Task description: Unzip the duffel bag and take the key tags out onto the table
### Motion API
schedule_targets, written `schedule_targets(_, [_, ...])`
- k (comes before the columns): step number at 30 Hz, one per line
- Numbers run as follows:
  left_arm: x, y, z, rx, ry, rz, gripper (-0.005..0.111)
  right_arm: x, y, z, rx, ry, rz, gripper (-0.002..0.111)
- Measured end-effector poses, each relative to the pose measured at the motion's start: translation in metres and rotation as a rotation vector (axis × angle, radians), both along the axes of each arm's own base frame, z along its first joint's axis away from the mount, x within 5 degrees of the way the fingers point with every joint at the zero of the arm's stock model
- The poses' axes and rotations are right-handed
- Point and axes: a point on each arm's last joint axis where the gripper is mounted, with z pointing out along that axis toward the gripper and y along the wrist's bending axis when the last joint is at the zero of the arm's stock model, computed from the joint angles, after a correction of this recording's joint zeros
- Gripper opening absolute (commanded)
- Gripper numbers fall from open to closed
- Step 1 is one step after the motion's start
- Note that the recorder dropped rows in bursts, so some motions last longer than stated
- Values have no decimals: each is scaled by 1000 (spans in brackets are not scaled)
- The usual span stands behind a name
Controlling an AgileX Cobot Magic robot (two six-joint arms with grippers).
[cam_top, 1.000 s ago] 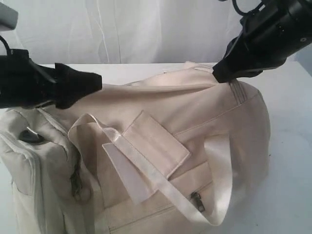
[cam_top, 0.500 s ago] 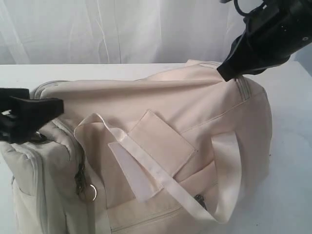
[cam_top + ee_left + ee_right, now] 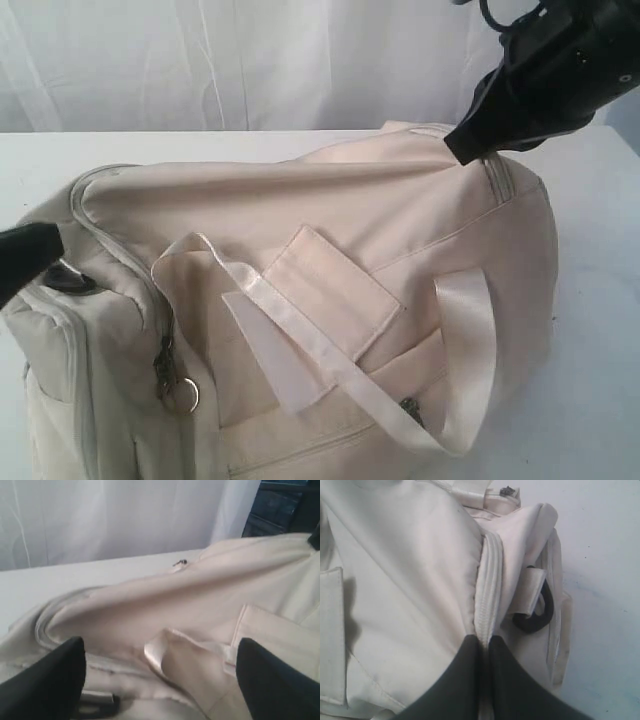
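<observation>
Two failure modes seen. Bag (image 3: 330,230) lies on the tabletop (image 3: 600,300); tags are not visible, presumably inside. Right fingers (image 3: 465,680) are pressed together, clamped on the top seam ridge (image 3: 487,580) at the bag's 1 o'clock end, beside the black eyelet (image 3: 535,615). Whether a puller or only cloth is pinched cannot be told. If cloth, the top may just be tented and the zip left shut, or the fold may slip out. Left fingers (image 3: 50,680) are spread wide at 9 o'clock, off the bag, gripping nothing. With nothing braced, the bag may be dragged or rolled when pulled.
</observation>
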Motion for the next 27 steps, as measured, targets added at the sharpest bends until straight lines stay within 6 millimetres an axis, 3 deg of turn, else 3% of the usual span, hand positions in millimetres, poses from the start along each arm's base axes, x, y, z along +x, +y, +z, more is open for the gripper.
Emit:
schedule_targets(7, [-8,-4,-34,10,104,-60,83,0,0,0,0,1,-3,0])
schedule_targets(14, [-11,-6,-39,30,102,-100,63,0,0,0,0,1,-3,0])
schedule_targets(19, [-15,-6,-54,64,121,-109,63,0,0,0,2,-2,-4,0])
schedule_targets(27, [-13,-3,-54,83,110,-85,63,2,0,1,15,-20,-14,0])
